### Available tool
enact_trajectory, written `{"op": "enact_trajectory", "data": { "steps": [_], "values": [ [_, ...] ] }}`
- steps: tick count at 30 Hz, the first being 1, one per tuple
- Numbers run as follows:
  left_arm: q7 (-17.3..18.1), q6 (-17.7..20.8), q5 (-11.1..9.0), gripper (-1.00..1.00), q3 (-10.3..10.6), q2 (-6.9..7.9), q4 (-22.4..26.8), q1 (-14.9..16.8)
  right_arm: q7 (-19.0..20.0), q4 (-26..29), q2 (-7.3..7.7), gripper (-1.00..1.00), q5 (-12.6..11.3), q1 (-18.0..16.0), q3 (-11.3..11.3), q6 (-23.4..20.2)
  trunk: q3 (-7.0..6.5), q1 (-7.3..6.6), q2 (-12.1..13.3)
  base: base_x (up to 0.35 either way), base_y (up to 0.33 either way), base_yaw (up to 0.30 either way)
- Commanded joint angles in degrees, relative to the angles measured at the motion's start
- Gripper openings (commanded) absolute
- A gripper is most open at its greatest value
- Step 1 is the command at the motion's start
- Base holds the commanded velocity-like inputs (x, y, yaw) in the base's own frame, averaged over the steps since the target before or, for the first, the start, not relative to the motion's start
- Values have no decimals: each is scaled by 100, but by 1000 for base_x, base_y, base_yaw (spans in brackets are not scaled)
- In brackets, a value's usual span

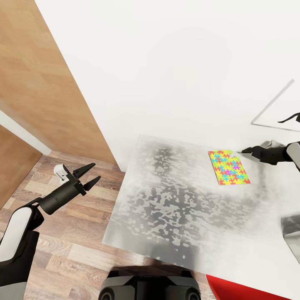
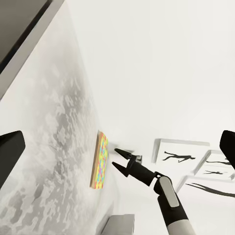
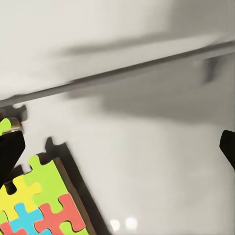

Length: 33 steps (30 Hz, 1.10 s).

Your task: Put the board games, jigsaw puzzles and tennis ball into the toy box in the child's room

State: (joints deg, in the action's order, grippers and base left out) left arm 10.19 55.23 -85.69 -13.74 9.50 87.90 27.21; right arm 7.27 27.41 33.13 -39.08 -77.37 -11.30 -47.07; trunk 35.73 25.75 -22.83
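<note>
The right claw (image 1: 245, 150), spread, hovers just beside the jigsaw puzzle (image 1: 229, 167); closing there risks shoving it along the surface (image 1: 166, 200), not pinching it

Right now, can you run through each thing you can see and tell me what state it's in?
Jigsaw puzzle: lying flat on the table, not held.
Table: mottled grey top, carrying the puzzle near its far side.
Left gripper: fingers open, empty, out over the wood floor beside the table.
Right gripper: fingers open, empty, beside the puzzle's far corner.
Toy box: one grey corner visible at the right edge, contents cannot be seen.
</note>
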Motion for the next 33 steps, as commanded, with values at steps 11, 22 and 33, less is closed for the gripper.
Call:
{"op": "enact_trajectory", "data": {
  "steps": [11, 22, 33],
  "values": [
    [45, 23, 44, 100, -6, 0, -1, 4, 182, -1, 12, 100, 50, 56, -25, -18, 7, 3, -9, -10, 0, 0],
    [55, 23, 40, 100, -5, 0, 5, 4, 674, 1, 15, 100, 88, 106, -32, -195, 7, 3, -9, -102, 0, 0],
    [54, 23, 36, 100, -6, 0, 7, 1, 785, -1, -36, 100, 108, 116, -59, -243, 7, 3, -9, -20, 0, 0]
  ]
}}
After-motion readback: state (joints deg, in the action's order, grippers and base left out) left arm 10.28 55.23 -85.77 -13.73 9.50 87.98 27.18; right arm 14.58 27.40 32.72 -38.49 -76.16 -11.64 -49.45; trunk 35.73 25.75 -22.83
